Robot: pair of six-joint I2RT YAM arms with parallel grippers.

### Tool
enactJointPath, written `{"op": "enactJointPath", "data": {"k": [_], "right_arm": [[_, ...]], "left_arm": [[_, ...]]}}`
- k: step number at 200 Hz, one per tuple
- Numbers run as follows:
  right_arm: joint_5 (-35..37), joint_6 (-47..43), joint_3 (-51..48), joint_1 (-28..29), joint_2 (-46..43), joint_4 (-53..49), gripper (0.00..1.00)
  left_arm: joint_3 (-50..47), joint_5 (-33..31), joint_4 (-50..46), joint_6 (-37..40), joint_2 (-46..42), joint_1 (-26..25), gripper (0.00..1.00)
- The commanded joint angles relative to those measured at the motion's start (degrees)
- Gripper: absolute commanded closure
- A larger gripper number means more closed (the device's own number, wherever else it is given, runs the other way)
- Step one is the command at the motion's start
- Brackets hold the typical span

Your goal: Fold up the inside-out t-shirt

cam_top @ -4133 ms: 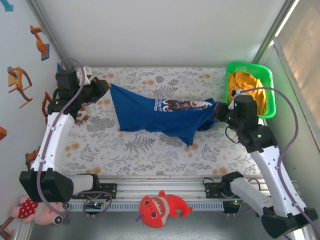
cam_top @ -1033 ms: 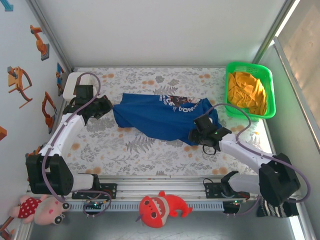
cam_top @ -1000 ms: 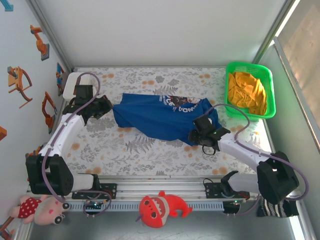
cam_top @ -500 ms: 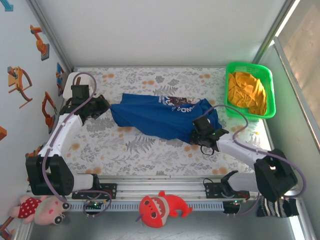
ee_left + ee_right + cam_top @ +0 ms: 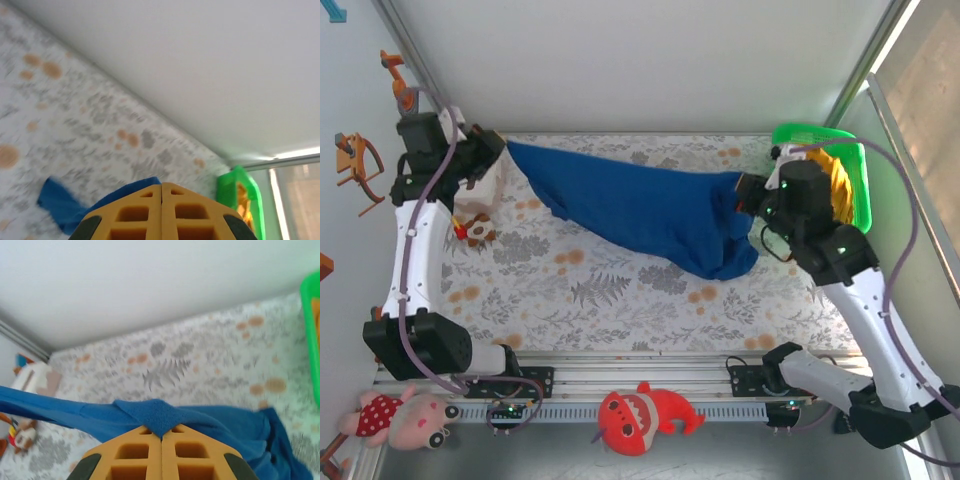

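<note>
Stretching the royal-blue soft cloth t-shirt (image 5: 640,212) in the air across the upper middle of the top view, the left gripper (image 5: 498,148) and right gripper (image 5: 741,190) each pinch one end, so the spreading step seems in hand; next it needs lowering flat onto the floral-patterned table cover (image 5: 620,290).

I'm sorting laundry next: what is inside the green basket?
An orange-yellow garment lies in the basket. The right arm covers the basket's left part, so what else lies there cannot be seen.
</note>
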Motion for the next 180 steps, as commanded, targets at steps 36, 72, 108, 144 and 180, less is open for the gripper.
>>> {"op": "enactJointPath", "data": {"k": [36,72,108,144,180], "right_arm": [[1.7,-7.29,14.73,-2.55,4.06,-7.5,1.0],[-0.23,-7.14,14.81,-3.16,4.02,-7.54,1.0],[-1.46,-6.04,8.47,-3.16,1.97,-6.41,1.0],[-1.29,-4.34,0.75,-3.1,-1.94,-5.1,1.0],[0.22,-2.82,-4.93,-3.08,-6.14,-5.73,1.0]], "left_arm": [[9.48,5.32,4.95,-8.77,0.1,1.77,1.0],[6.2,5.94,6.1,-8.68,-2.2,2.23,1.0],[-3.2,6.98,5.19,-6.12,-4.75,-0.55,0.98],[-17.58,2.36,3.7,1.05,-6.61,-11.16,0.59],[-23.83,-3.35,5.73,7.78,0.47,-23.36,0.49]]}}
